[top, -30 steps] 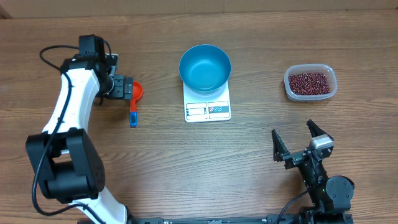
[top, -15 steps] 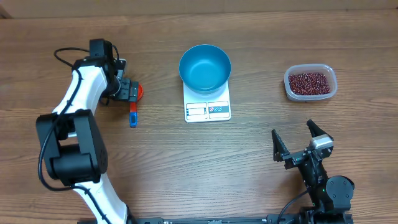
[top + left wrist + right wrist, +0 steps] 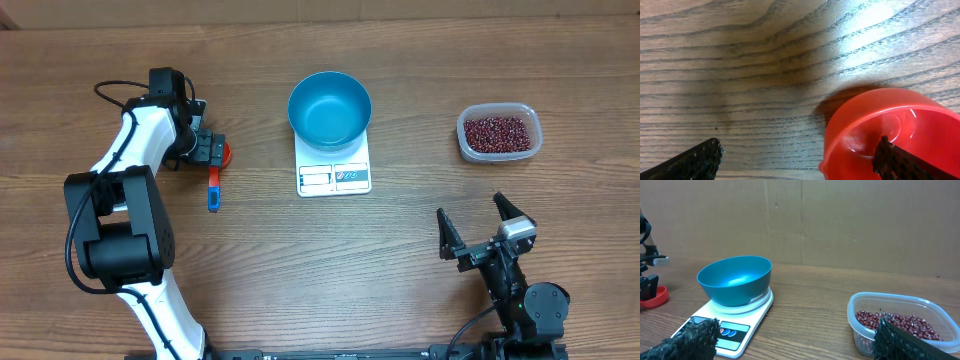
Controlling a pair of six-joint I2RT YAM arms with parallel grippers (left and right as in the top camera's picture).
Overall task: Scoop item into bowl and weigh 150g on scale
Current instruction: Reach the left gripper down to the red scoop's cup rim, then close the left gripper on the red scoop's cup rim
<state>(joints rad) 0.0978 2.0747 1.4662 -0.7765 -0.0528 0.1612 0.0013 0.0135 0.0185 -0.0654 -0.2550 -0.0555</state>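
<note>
Right now I'm holding the left gripper (image 3: 210, 150), jaws spread wide, over the red scoop (image 3: 875, 120) to grab it, because the beans (image 3: 497, 131) lie in their tub (image 3: 463, 131), well apart from the blue bowl (image 3: 330, 108) on the scale (image 3: 334, 176), while the right gripper (image 3: 469, 207) sits parked with jaws apart.

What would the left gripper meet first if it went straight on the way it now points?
Probably the red scoop: the open left gripper points down at the table, one finger over the scoop's cup, the other over bare wood. Remaining height is unclear.

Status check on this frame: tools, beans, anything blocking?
Left tool open over red scoop, no grip. Right tool open, idle. Bowl empty on scale; beans in tub. Nothing blocking.
</note>
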